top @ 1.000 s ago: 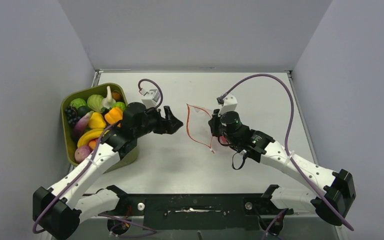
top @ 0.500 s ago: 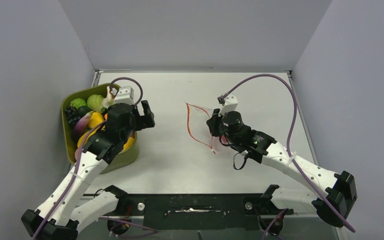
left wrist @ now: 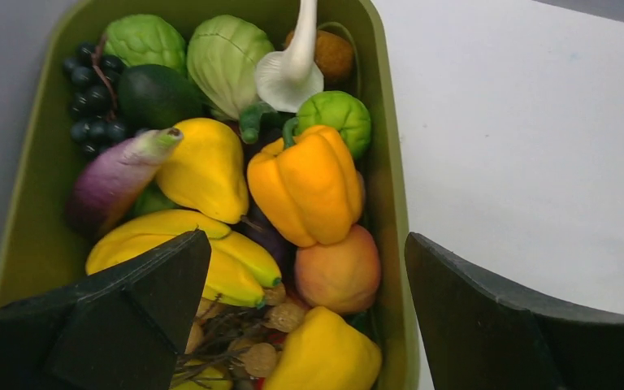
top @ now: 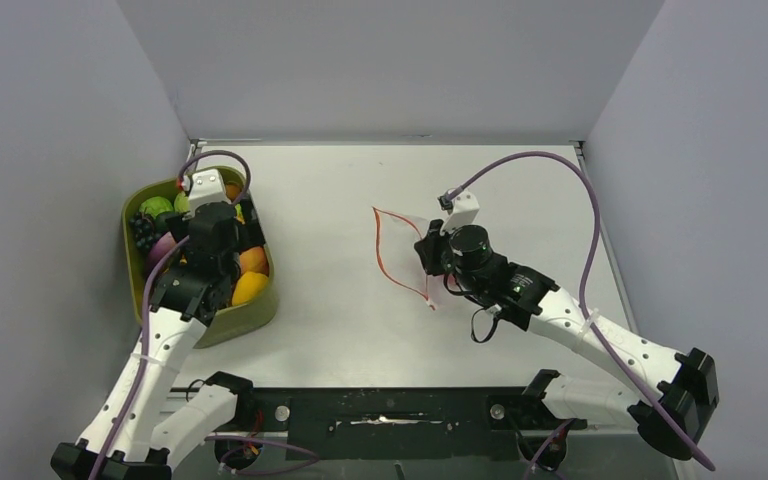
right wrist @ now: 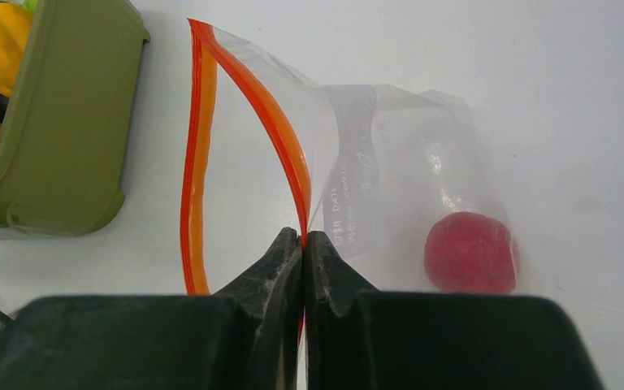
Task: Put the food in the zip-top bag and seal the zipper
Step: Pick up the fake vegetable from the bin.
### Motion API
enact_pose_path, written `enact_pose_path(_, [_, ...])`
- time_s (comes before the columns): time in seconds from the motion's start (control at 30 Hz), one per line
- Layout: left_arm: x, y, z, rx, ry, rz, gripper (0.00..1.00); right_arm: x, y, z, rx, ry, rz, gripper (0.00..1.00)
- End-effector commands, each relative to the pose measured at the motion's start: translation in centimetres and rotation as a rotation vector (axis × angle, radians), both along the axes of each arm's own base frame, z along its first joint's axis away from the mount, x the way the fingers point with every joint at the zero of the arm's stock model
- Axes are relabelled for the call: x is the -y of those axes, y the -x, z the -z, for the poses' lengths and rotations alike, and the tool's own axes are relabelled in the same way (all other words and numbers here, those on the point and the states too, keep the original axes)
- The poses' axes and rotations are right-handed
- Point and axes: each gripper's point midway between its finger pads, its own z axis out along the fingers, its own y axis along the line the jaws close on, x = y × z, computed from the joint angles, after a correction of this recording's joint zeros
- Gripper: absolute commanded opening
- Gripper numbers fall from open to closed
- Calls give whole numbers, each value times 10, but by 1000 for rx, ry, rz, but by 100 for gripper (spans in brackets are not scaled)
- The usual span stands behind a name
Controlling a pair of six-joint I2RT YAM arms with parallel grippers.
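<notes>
1. Whereas the left gripper stood a second ago over the bare table, close to the mouth of the zip-top bag, it now hangs over the olive-green tray. Its jaws are wide apart and hold nothing. The food lies just under them.
2. In the middle, the zip-top bag lies on the table, well apart from the tray and in the same place as before. Its mouth gapes toward the tray, and one red piece is already inside.
3. On the right, the right gripper stays clamped on the zipper and keeps one lip lifted.
4. I judge that one delivery is finished and the next pick begins. Most of the food waits in the tray, so sealing is still far off.
</notes>
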Motion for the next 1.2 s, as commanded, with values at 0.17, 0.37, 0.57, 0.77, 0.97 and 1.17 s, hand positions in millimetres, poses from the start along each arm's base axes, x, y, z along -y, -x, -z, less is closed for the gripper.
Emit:
enact_pose_path(0.17, [-11,-18,-72,89,-197,65,89,-1,7,-36,79,-55,-49,0])
enact_pose_path(0.37, [-46,-19,-68,19,-392,-60,88,0,19,-41,87,-115,-83,0])
enact_pose_path(0.57, [-73,-23,-54,-44,-554,-74,84,-5,29,-45,78,-178,-124,0])
enact_pose_path(0.77, [-110,-28,-25,-34,-508,-74,78,-3,30,-54,97,-156,-142,0])
enact_pose_path(0.97, [-121,-38,-8,1,-486,-45,73,4,31,-59,121,-146,-128,0])
enact_pose_path(1.17, [-122,-48,15,-43,-463,-27,72,6,32,-59,121,-153,-120,0])
